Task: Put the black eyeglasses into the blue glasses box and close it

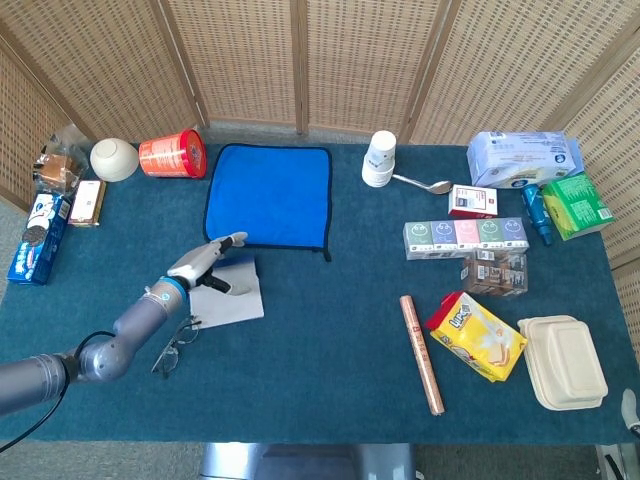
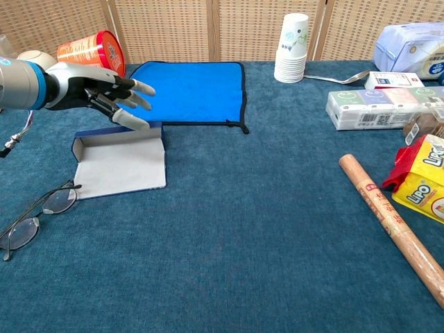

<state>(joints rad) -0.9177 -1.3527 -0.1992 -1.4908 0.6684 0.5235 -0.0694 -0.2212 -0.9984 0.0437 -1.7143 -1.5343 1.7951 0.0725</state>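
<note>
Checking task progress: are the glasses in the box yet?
No. In the chest view the glasses lie on the table just in front of the open box, outside it.

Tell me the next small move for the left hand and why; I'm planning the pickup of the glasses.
Probably keep the left hand on the open blue glasses box and draw it a little nearer, turning it. The box lies open, grey lining up, on the teal table, and the eyeglasses lie beside its near corner, not yet inside.
</note>
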